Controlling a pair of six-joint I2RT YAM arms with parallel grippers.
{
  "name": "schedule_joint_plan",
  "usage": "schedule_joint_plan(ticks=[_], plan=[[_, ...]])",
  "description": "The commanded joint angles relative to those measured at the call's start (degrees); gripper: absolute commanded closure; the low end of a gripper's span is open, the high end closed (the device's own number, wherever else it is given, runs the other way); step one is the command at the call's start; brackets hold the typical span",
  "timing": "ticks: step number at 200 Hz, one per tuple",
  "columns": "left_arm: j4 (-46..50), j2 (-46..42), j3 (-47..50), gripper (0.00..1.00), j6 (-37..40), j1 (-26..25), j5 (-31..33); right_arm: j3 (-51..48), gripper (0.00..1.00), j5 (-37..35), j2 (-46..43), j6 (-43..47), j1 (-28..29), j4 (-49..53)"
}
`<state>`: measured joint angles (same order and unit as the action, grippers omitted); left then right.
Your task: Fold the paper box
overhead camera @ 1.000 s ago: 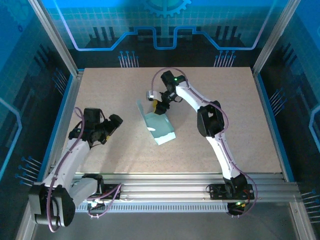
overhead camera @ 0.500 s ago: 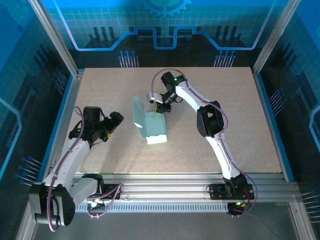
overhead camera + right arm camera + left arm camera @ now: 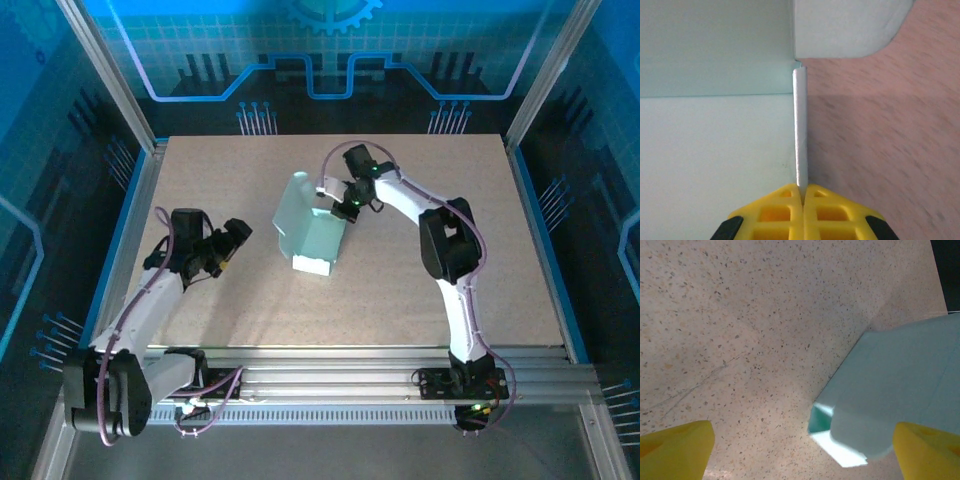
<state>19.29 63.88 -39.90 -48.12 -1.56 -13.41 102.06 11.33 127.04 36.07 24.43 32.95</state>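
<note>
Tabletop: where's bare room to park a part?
Free: speckled beige tabletop right of the right arm, its far-left corner, the near strip by the rail. Crowded: centre, pale mint card box between left gripper and right gripper.

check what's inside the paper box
Through the open end of the paper box, a sliver of bare teal card shows in the left wrist view. The rest of the inside is in plain sight from above, and empty.

The speckled beige worktop (image 3: 420,300) carries the pale mint paper box (image 3: 312,235). The box rests between the claws, near the left claw (image 3: 232,243) with its spread fingers, and its far edge is pinched in the right claw (image 3: 347,207).
</note>
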Motion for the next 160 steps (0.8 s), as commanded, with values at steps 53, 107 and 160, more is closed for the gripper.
schedule_joint_plan(ticks=[53,107,160], plan=[[-6.4,7.3,0.9,0.07,-0.1,-3.1,-1.9,-23.4,0.99,-25.6,-18.3,-45.0,-0.8,-10.5],[-10.3,12.6,-0.5,0.07,0.2,-5.9,-3.1,-37.4,0.95,-33.0,-28.5,-65.4,5.1,-14.3],[-10.3,16.4,-2.5,0.05,1.9,-9.8,-2.5,-43.1,0.62,-27.1,-33.2,-59.9,3.9,-20.1]])
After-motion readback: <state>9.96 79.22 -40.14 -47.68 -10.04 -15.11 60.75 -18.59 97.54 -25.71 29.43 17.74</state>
